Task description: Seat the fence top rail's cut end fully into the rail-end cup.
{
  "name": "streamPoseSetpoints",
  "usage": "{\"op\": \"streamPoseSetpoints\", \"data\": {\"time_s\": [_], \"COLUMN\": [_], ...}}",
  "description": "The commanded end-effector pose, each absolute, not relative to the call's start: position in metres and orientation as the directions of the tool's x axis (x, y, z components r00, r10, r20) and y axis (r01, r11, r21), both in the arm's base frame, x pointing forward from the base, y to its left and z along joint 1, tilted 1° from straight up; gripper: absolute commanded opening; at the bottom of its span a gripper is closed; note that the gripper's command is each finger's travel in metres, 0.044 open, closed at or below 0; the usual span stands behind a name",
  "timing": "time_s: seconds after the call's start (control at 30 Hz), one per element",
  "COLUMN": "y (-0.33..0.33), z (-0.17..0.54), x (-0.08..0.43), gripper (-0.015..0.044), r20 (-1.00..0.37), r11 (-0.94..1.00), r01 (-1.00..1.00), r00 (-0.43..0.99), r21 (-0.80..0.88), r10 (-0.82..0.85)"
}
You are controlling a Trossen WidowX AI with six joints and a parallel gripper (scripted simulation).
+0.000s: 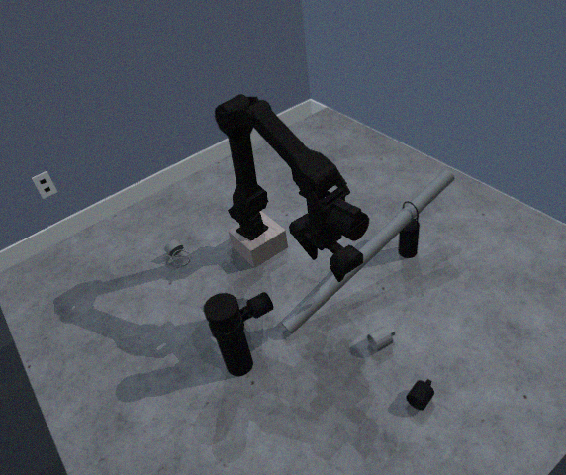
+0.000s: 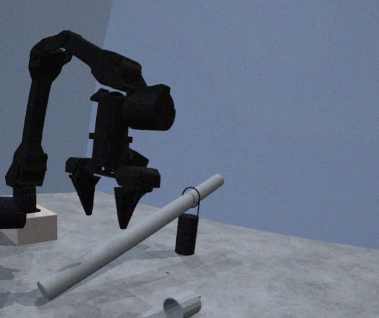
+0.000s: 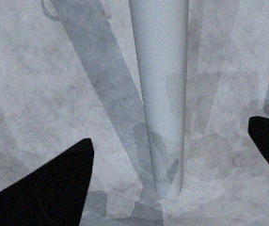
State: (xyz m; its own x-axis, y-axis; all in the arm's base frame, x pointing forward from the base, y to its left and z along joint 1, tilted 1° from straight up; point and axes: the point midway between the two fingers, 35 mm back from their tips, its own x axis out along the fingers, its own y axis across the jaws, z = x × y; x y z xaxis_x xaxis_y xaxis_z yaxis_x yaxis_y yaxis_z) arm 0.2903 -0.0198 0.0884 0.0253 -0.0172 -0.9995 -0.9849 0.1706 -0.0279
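The grey rail slopes down through the loop cap's thin ring above the small black post. Its low cut end is down at the floor, outside the rail-end cup. The big black post stands upright; the black rail-end cup sticks out from its band, high up near the post cap, above and apart from the rail's low end. My gripper is open and empty, pointing down above the rail's middle, one finger each side in the wrist view.
A pale grey cup fitting and a black one lie on the floor in front of the rail. A small fitting with wire loops lies left of the arm's base block. Walls stand behind.
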Motion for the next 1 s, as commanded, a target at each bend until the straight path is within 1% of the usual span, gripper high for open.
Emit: {"op": "streamPoseSetpoints", "data": {"time_s": [0.0,0.97], "y": [-0.019,-0.020], "z": [0.078,0.031], "x": [0.289,0.291], "gripper": [0.0440,0.0440], "r20": [-1.000,-1.000], "r11": [0.163,0.163], "r01": [-0.986,-0.986], "r00": [0.015,0.015], "r21": [-0.017,-0.017], "r10": [-0.013,-0.013]}}
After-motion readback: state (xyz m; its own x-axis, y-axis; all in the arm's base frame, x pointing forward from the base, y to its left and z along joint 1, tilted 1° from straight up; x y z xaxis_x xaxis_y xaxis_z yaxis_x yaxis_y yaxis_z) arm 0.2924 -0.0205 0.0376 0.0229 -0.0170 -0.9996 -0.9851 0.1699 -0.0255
